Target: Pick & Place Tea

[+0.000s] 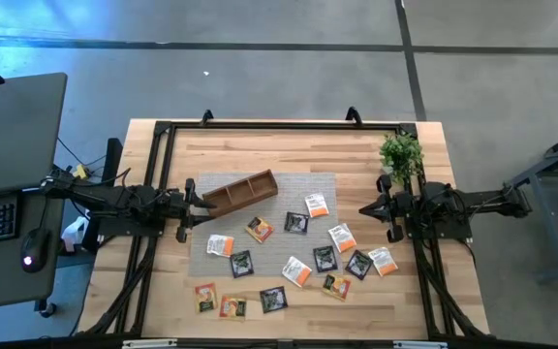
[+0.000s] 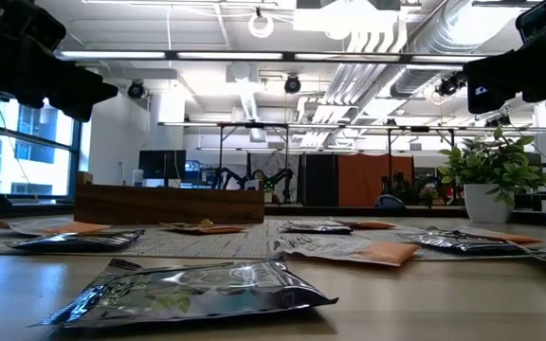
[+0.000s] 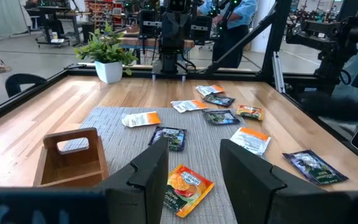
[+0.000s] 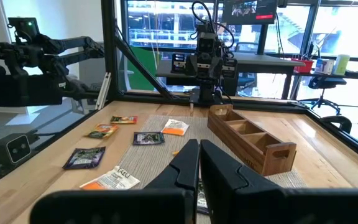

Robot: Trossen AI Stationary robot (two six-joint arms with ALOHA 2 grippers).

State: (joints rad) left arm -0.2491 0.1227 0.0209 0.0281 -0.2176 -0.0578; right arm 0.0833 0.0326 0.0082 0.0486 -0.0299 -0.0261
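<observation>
From above, a wooden tabletop [image 1: 260, 136] inside a black frame carries a grey mat, a long wooden tray [image 1: 240, 191] lying at an angle, and a potted plant [image 1: 401, 155] in the far right corner. Fourteen tea sachets [image 1: 295, 223] lie scattered across the mat and near edge; none is in the tray. The far strip of tabletop is bare. The left gripper [image 1: 190, 209] waits at the left edge beside the tray.

At table height, one dark sachet lies nearest.

The left wrist view shows its jaws apart, empty.

The right gripper [image 4: 199, 163] has its jaws closed together, holding nothing.
</observation>
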